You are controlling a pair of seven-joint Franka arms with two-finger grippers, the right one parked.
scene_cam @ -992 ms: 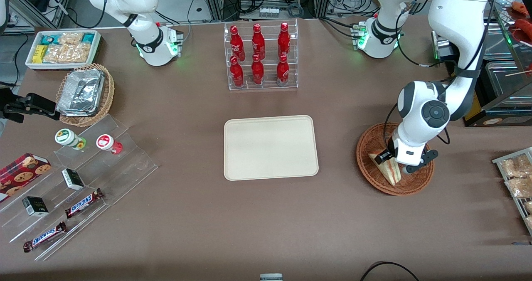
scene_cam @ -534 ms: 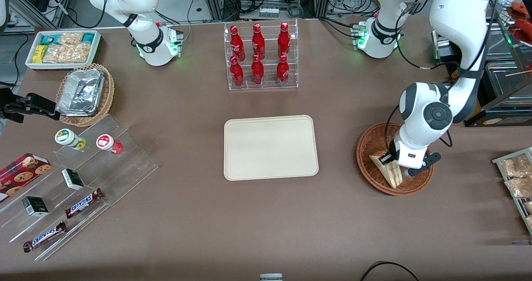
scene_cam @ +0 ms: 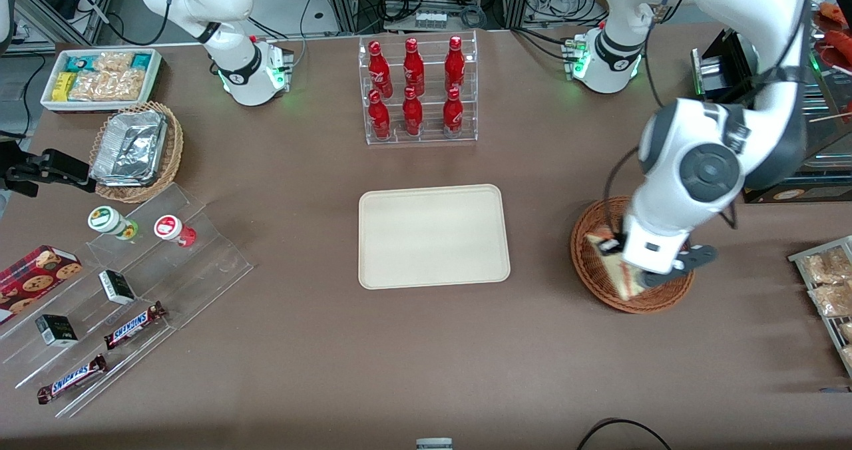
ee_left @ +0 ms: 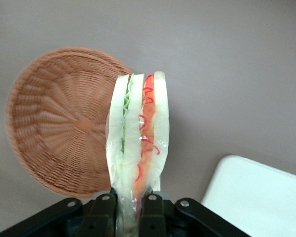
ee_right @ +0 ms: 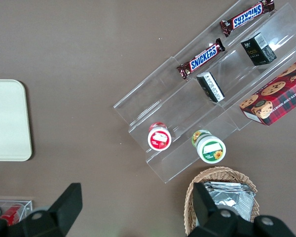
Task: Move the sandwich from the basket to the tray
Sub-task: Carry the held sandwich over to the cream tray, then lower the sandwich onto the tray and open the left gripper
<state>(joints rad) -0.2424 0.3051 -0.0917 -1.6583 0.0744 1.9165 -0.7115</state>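
Observation:
My left gripper (scene_cam: 631, 263) is shut on the sandwich (scene_cam: 624, 282), a wedge of white bread wrapped in clear film. In the left wrist view the sandwich (ee_left: 138, 133) stands on edge between the fingers (ee_left: 102, 210), with its green and orange-red filling stripes showing. The gripper (ee_left: 129, 207) holds it lifted above the reddish-brown wicker basket (scene_cam: 589, 273), which has nothing else in it (ee_left: 54, 123). The cream tray (scene_cam: 432, 235) lies flat at the table's middle, toward the parked arm from the basket. One corner of it shows in the left wrist view (ee_left: 259, 197).
A clear rack of red bottles (scene_cam: 418, 90) stands farther from the camera than the tray. A stepped acrylic shelf with snacks (scene_cam: 126, 283), a tan basket of foil containers (scene_cam: 136, 150) and a white snack box (scene_cam: 100, 77) lie toward the parked arm's end. A rack of packets (scene_cam: 829, 283) is at the working arm's end.
The gripper has risen with the sandwich in it, lifting it up out of the basket. The arm's wrist now looks larger and closer to the front camera.

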